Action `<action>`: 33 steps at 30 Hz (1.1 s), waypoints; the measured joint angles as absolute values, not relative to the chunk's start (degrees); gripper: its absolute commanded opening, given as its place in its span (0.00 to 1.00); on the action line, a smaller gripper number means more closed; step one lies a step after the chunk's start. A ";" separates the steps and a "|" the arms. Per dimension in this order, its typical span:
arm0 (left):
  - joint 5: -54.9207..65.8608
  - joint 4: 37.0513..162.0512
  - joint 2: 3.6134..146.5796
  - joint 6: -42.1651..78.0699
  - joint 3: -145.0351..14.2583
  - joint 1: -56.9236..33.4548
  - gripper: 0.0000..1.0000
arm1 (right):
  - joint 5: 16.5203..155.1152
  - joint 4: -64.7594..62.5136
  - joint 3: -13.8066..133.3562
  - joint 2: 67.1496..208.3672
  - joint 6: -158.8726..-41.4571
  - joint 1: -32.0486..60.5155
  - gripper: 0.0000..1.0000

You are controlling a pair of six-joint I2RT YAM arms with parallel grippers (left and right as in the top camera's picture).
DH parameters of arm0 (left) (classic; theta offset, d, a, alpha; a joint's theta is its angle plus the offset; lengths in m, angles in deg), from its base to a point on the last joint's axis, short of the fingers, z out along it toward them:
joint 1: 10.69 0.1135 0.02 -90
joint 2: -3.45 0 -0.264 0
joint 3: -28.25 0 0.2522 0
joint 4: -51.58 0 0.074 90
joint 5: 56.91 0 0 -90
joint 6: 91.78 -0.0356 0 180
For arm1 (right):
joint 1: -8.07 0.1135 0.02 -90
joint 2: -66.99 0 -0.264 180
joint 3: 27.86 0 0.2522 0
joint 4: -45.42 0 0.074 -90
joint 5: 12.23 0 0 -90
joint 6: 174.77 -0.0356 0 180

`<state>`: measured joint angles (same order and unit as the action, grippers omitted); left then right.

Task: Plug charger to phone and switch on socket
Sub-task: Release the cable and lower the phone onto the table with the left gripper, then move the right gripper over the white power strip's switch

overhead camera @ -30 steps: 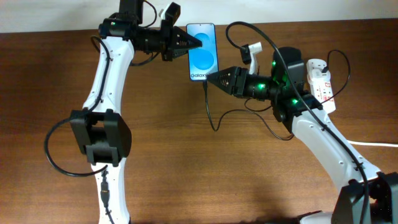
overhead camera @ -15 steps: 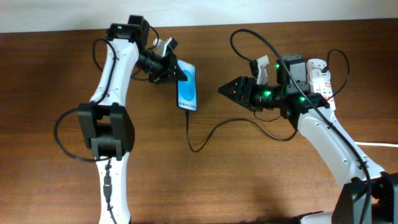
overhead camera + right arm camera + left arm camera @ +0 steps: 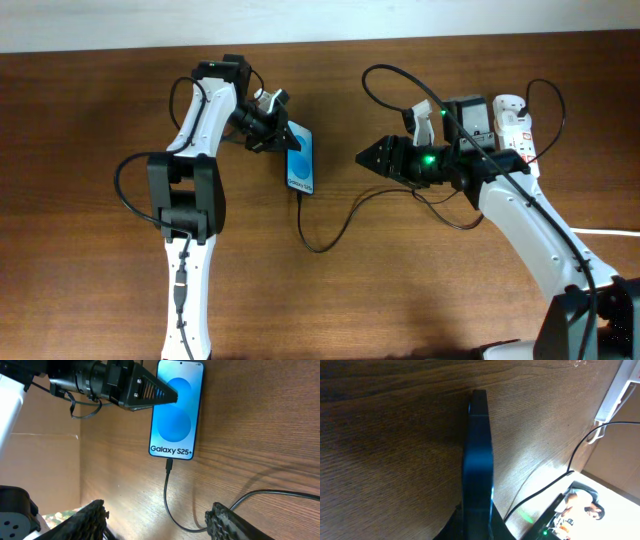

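socket (image 3: 519,128): switch state too small | left hand (image 3: 476,522): plainly visible holding phone (image 3: 478,450)

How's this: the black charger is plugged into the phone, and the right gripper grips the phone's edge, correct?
No: the left gripper grips the phone's edge; the right gripper is open, apart from it. The charger is plugged in. The right wrist view shows this.

bare table (image 3: 400,290) between phone (image 3: 301,162) and right fingers (image 3: 372,158) — charger (image 3: 330,235) loops across below

left end effector (image 3: 287,139) clamped tight, right end effector (image 3: 363,157) wide apart
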<state>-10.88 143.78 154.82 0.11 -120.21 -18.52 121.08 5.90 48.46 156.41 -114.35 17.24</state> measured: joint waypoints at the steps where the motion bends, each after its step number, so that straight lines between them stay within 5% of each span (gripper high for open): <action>1: -10.25 143.80 154.82 -0.35 -120.25 -18.59 0.20 | 121.08 5.79 48.46 156.41 -114.33 17.24 0.68; 13: -1.57 144.08 154.75 0.11 -120.47 -18.72 0.70 | 121.06 3.67 48.46 156.41 -113.89 17.24 0.68; 22: 16.79 147.65 154.14 1.05 -124.86 -18.87 0.72 | 112.63 -9.29 52.84 156.65 -107.29 17.24 0.76; 28: 22.58 161.90 155.76 1.05 -151.24 -18.59 0.75 | 96.15 -29.99 73.10 157.03 -102.37 17.20 0.77; 31: 20.66 161.90 151.98 1.13 -161.67 -18.61 0.98 | 84.43 -38.25 85.53 156.70 -101.63 16.47 0.79; 33: 19.98 162.09 146.14 1.37 -163.18 -18.61 1.00 | 82.16 -41.81 90.41 156.39 -101.19 11.77 0.79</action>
